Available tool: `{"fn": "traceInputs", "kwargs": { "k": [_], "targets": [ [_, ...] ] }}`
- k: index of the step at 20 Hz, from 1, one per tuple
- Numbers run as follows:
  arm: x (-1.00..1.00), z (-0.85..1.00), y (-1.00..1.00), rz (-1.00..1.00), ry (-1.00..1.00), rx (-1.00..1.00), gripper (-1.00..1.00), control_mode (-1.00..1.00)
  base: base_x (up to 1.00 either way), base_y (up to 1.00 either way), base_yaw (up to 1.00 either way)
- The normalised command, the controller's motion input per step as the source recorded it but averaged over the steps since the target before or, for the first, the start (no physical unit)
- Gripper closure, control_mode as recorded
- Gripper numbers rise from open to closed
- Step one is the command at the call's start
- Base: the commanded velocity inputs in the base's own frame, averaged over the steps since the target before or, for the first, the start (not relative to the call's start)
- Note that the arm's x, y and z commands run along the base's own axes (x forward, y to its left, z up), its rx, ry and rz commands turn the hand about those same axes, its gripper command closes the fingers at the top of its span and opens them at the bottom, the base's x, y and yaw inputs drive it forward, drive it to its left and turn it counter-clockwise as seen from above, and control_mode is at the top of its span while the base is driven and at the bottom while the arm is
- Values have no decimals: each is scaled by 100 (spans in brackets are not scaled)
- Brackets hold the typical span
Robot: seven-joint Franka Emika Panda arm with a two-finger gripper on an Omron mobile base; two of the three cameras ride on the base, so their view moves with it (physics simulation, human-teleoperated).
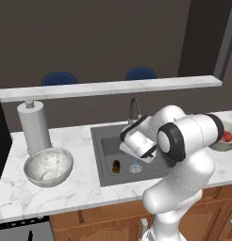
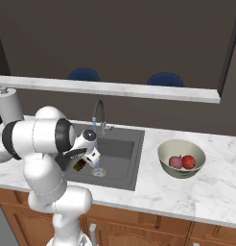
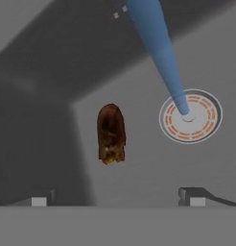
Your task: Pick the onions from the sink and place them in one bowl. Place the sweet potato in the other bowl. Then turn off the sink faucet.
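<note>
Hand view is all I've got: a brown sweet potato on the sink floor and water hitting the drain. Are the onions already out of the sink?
Observer: Yes. Both onions lie in the olive-beige bowl on the counter right of the sink.
Operator: Where's the bowl for the sweet potato?
Observer: The silvery mottled bowl sits on the counter left of the sink, in front of a paper towel roll; nothing shows inside it.
Operator: How does the arm stand?
Observer: It bends down over the basin, its hand above the sweet potato, beside the stream from the faucet.
</note>
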Motion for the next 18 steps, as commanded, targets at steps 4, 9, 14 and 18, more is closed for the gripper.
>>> {"fn": "traceInputs", "kwargs": {
  "k": [4, 9, 14, 18],
  "targets": [
    [2, -17, 9, 0, 0, 0, -100, -100, 0, 0, 0],
    [0, -16, 9, 0, 0, 0, -100, -100, 0, 0, 0],
    [0, -9, 7, 0, 0, 0, -100, -100, 0, 0, 0],
    [0, -3, 7, 0, 0, 0, -100, -100, 0, 0, 0]
  ]
}}
